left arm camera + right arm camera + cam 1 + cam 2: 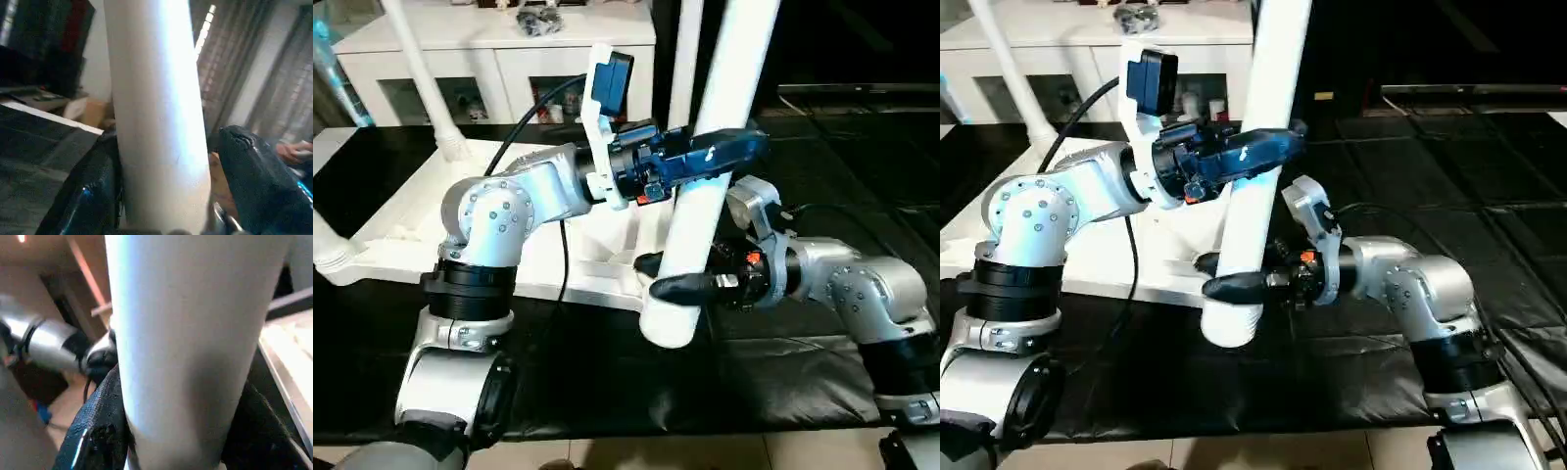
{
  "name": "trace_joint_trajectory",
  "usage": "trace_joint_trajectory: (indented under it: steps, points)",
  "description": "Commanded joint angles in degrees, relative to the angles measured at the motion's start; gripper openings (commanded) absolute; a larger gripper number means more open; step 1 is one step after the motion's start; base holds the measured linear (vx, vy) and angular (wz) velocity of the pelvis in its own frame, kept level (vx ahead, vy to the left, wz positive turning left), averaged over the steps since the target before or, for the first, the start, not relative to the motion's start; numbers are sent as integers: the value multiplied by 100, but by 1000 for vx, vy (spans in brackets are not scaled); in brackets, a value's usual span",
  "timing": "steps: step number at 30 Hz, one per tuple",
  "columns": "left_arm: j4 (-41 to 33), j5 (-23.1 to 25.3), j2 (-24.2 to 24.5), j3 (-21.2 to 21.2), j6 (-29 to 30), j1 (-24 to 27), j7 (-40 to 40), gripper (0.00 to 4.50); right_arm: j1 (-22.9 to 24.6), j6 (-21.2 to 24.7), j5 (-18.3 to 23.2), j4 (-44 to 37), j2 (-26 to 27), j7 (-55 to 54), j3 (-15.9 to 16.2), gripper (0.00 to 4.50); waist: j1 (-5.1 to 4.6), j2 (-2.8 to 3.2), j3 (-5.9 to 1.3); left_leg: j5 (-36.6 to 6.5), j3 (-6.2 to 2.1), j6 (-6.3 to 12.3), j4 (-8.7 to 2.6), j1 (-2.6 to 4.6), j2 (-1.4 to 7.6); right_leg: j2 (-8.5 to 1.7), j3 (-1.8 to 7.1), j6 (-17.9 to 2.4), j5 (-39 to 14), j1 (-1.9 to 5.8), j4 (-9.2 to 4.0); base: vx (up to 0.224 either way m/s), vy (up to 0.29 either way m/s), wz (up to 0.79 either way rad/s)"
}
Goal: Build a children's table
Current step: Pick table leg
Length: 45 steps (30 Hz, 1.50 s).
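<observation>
The right pincer (pixel 677 276) pinched the upright leg (pixel 705 176) low; the left pincer (pixel 166 196) stood spread around it higher.

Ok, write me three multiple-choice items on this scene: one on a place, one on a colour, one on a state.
1. Where on the held leg does the left tool sit?
A. level with the other tool
B. above the right tool
C. below the other tool

2. What colour is the mat under the table top?
A. black
B. green
C. white

3. What is the right tool's state?
A. spread wide, away from the leg
B. shut on a cable
C. shut on the leg

Answers:
1 B: in the head views the left tool crosses the leg well up, while the right tool is near its lower end.
2 A: the mat is black all around the white top.
3 C: in the right wrist view, its fingers hug both sides of the leg.
</observation>
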Motion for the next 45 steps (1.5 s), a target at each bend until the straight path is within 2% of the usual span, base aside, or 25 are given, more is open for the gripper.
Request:
trace_joint_trajectory:
  steps: [1, 4, 6, 9, 11, 12, 15, 19, 22, 23, 24, 25, 26, 27, 28, 29, 30, 33, 35, 37, 40, 45]
  points:
    - [7, 17, -122, 223, -184, 21, 382, 319, 48, -91, 72, -111, 101, -289, -154, 195, 17, -106, -463, -673, 13, 228, -363, -2, 22, -215, 179, -914, -1798, 415, -472, 0, 0, 0]
    - [-29, -358, -359, 615, -227, 19, 679, 319, 136, -212, 53, -132, 304, -608, -284, 195, 16, -102, -464, -671, 10, 225, -363, -3, 16, -216, 176, -909, -1829, 414, -471, 0, 0, 0]
    - [-103, -519, -450, 733, -213, 29, 796, 319, 172, -292, 50, -143, 415, -805, -353, 194, 5, -127, -451, -705, 19, 246, -367, 1, 15, -212, 182, -869, -1924, 396, -485, 0, 0, 0]
    - [-200, -630, -546, 844, -213, 75, 994, 319, 219, -429, 8, -146, 630, -1206, -479, 194, 11, -122, -456, -659, 15, 236, -373, 7, 29, -221, 186, -867, -1905, 382, -471, 0, 0, 0]
    - [-232, -409, -570, 849, -321, 163, 1227, 319, 250, -563, -119, -136, 822, -1649, -597, 194, 2, -146, -445, -645, 18, 233, -381, 2, 31, -217, 190, -828, -1906, 372, -483, 0, 0, 0]
    - [-231, -281, -563, 838, -380, 199, 1301, 319, 248, -591, -174, -116, 872, -1823, -634, 194, -3, -128, -443, -665, 13, 218, -389, 3, 27, -219, 187, -773, -1984, 376, -488, 0, 0, 0]
    - [-243, -216, -552, 857, -440, 228, 1348, 319, 253, -628, -210, -117, 907, -1937, -660, 194, -10, -118, -439, -687, 16, 203, -396, 10, 22, -213, 193, -642, -2086, 373, -507, 0, 0, 0]
    - [-242, -161, -485, 1094, -696, 239, 1650, 319, 322, -1004, -500, -166, 966, -2179, -635, 194, -21, -116, -435, -767, 14, 160, -402, 13, 19, -213, 189, -606, -2082, 368, -512, 0, 0, 0]
    - [252, 593, -202, 1205, -1187, 112, 2353, 319, 358, -1716, -1299, -151, 956, -2630, -394, 194, -28, -115, -435, -777, 0, 103, -410, 8, 18, -206, 190, -472, -2077, 351, -514, 0, 0, 0]
    - [367, 885, -50, 1060, -1272, 121, 2408, 319, 348, -1846, -1473, -138, 992, -2835, -339, 194, -55, -149, -426, -810, -7, 55, -422, 1, -2, -193, 181, -293, -2213, 363, -529, 0, 0, 0]
    - [412, 1044, 41, 946, -1299, 138, 2401, 319, 340, -1891, -1543, -131, 1021, -2957, -316, 194, -68, -124, -423, -826, -3, 42, -427, 9, -11, -202, 185, -216, -2332, 360, -533, 0, 0, 0]
    - [412, 1044, 41, 946, -1299, 138, 2401, 319, 340, -1891, -1543, -131, 1021, -2957, -316, 194, -68, -124, -423, -826, -3, 42, -427, 9, -11, -202, 185, -216, -2332, 360, -533, 0, 0, 0]
    - [461, 1253, 126, 795, -1331, 161, 2407, 319, 342, -1986, -1580, -114, 1052, -2984, -283, 194, -56, -136, -432, -834, 2, 65, -421, 39, 6, -213, 199, -261, -2335, 330, -532, 0, 0, 0]
    - [529, 1715, 271, 367, -1300, 211, 2491, 319, 327, -2267, -1930, 44, 1047, -3106, -34, 194, -40, -131, -438, -774, -10, 73, -427, 36, 35, -223, 209, -349, -2127, 322, -499, 0, 0, 0]
    - [530, 1721, 272, 361, -1299, 212, 2493, 319, 327, -2271, -1935, 46, 1047, -3107, -31, 194, -50, -142, -437, -762, -9, 69, -431, 31, 41, -211, 208, -374, -2034, 317, -485, 0, 0, 0]
    - [544, 1843, 292, 244, -1296, 226, 2553, 319, 327, -2361, -2038, 102, 1059, -3136, 38, 194, -48, -114, -434, -812, -3, 51, -434, 54, 49, -212, 215, -472, -1916, 304, -472, 0, 0, 0]
    - [415, 1936, 306, 9, -1257, 270, 2507, 319, 312, -2509, -2289, 230, 1072, -3304, 156, 194, -42, -140, -437, -825, 4, 44, -432, 62, 51, -225, 228, -598, -1796, 312, -453, 0, 0, 0]
    - [181, 1947, 302, -236, -1225, 333, 2385, 319, 308, -2728, -2559, 391, 1124, -3531, 211, 194, -39, -157, -458, -668, 12, 46, -421, 33, 63, -238, 253, -899, -1335, 334, -382, 0, 0, 0]
    - [42, 1935, 267, -349, -1210, 368, 2283, 319, 316, -2731, -2630, 445, 1159, -3629, 205, 194, -54, -178, -444, -614, 24, 112, -416, 6, 47, -237, 256, -988, -1213, 354, -373, 0, 0, 0]
    - [-188, 1907, 259, -513, -1153, 431, 2056, 319, 313, -2653, -2749, 533, 1092, -3677, 278, 194, -55, -189, -443, -616, 26, 156, -409, 0, 43, -238, 259, -974, -1259, 368, -375, 0, 0, 0]
    - [-415, 1886, 307, -668, -1106, 491, 1877, 319, 282, -2898, -2945, 741, 1038, -3797, 308, 194, -56, -192, -430, -662, 31, 153, -409, 2, 48, -246, 259, -930, -1454, 355, -396, 0, 0, 0]
    - [-607, 1869, 365, -800, -1091, 518, 1776, 319, 264, -3018, -2936, 802, 1095, -3804, 263, 194, -86, -185, -407, -888, 24, 103, -428, 0, 40, -236, 248, -748, -1858, 352, -443, 0, 0, 0]
